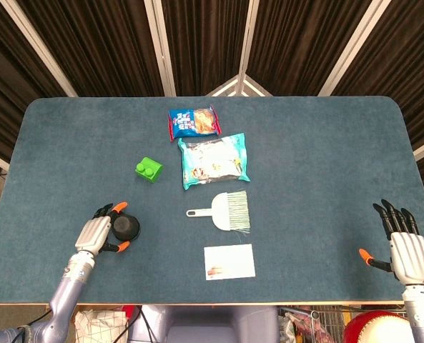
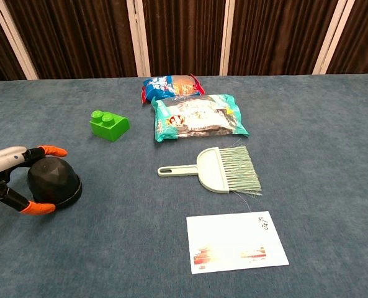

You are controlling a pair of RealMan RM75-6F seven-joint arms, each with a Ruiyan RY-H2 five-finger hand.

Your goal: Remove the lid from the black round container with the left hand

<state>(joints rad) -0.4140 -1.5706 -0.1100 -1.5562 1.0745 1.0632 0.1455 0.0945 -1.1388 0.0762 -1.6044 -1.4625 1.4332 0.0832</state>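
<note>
Standing upright near the left front of the blue-grey carpeted table [image 1: 326, 143]: a black round container with a faceted domed lid [image 2: 53, 179], dome pointing straight up, lid still seated. Round in plan, so no long axis to tell across the table. Cupped from its left side by the silver left hand with orange fingertips [image 1: 97, 233], one fingertip [image 2: 51, 150] curving over the far side and another [image 2: 33, 208] at the near side, both touching or just beside the lid; clamped or merely resting, cannot tell. Held above the table and well apart at the right front edge: the right hand with black fingers [image 1: 405, 246], spread wide, holding nothing.

Sitting beyond the container: a green two-stud plastic block [image 2: 109, 125]. Lying toward the middle: a pale green hand brush with a white handle [image 2: 218, 168], handle pointing left. Beyond it, a teal snack bag [image 2: 198, 116] and a blue-and-red snack packet [image 2: 170, 86], printing on both too small to read. Resting nearest the front edge: a white card [image 2: 236, 241] with a reddish picture and small dark writing in one corner, illegible.
</note>
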